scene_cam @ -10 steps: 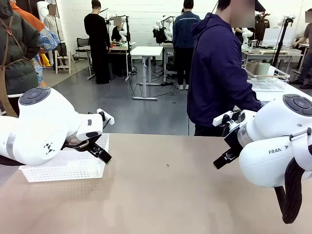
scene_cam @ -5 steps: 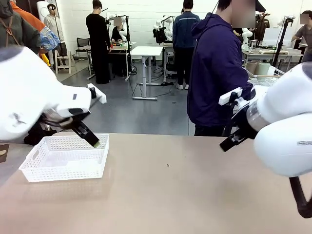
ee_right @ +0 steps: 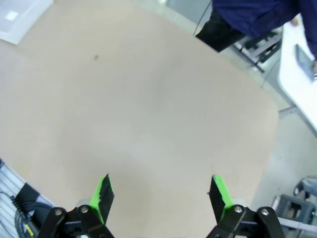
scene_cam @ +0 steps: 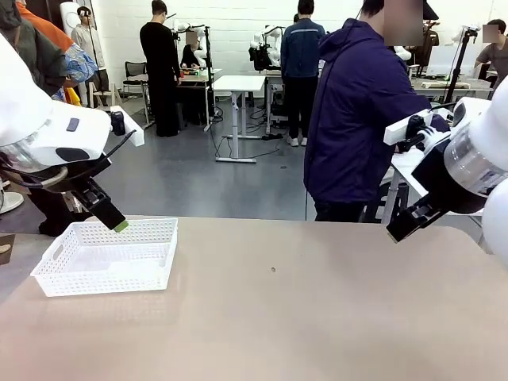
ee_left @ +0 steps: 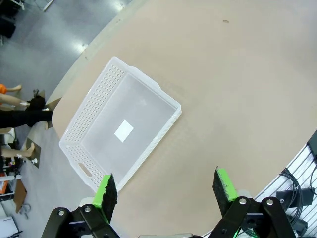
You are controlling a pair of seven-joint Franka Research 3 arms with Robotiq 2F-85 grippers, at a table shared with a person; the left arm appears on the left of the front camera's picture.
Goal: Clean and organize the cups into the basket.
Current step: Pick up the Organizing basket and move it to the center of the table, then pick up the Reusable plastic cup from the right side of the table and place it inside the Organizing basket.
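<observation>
The white lattice basket (scene_cam: 107,255) lies empty on the table's left side, and from above it shows as the basket (ee_left: 119,130) with a white label on its floor. My left gripper (scene_cam: 117,225) hangs open high above the table on the basket's near side; in the wrist view the left gripper (ee_left: 165,187) holds nothing between its green pads. My right gripper (scene_cam: 397,232) is raised at the table's right edge, and this right gripper (ee_right: 162,191) stands open over bare tabletop. The cups are out of view.
A person in a navy hoodie (scene_cam: 357,119) stands at the far side of the table, right of centre. The tan tabletop (scene_cam: 278,317) has a small dark speck (scene_cam: 273,270) near its middle. A corner of the basket (ee_right: 17,20) shows in the right wrist view.
Both arms have lifted and swung outward, away from the table's middle. The left gripper rose from low by the basket's right side to high up on its near side. The person shifted slightly right.
</observation>
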